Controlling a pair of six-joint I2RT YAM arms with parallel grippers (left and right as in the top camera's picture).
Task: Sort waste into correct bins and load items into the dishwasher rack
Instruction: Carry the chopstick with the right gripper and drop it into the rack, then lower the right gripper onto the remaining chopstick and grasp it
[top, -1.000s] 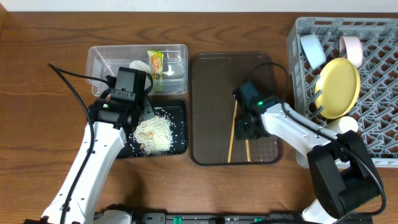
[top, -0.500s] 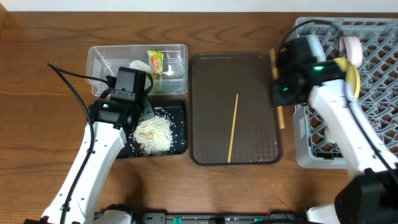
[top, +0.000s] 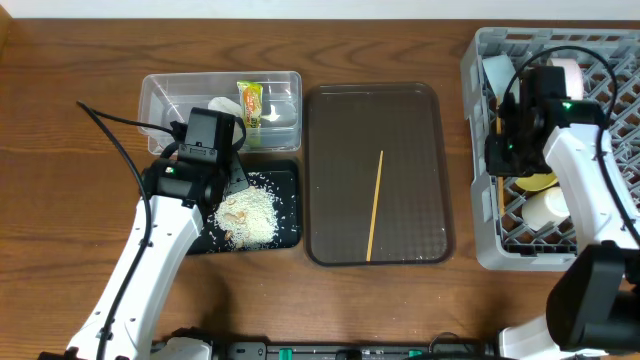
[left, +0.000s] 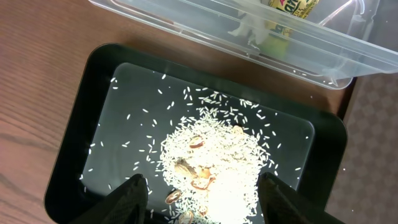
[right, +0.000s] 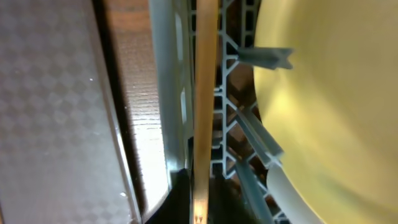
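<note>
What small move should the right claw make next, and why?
Probably lower a little and open. The right claw holds one chopstick over the left side of the dishwasher rack, seemingly just inside its wall and beside the yellow plate. A second chopstick lies on the brown tray.

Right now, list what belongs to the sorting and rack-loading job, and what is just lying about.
Job: snack wrapper, tissue, rice, clear tub, black tray, dishwasher rack, yellow plate, blue bowl, white bowl, white cup, loose chopstick, held chopstick, brown serving tray.
Lying about: wooden table.
</note>
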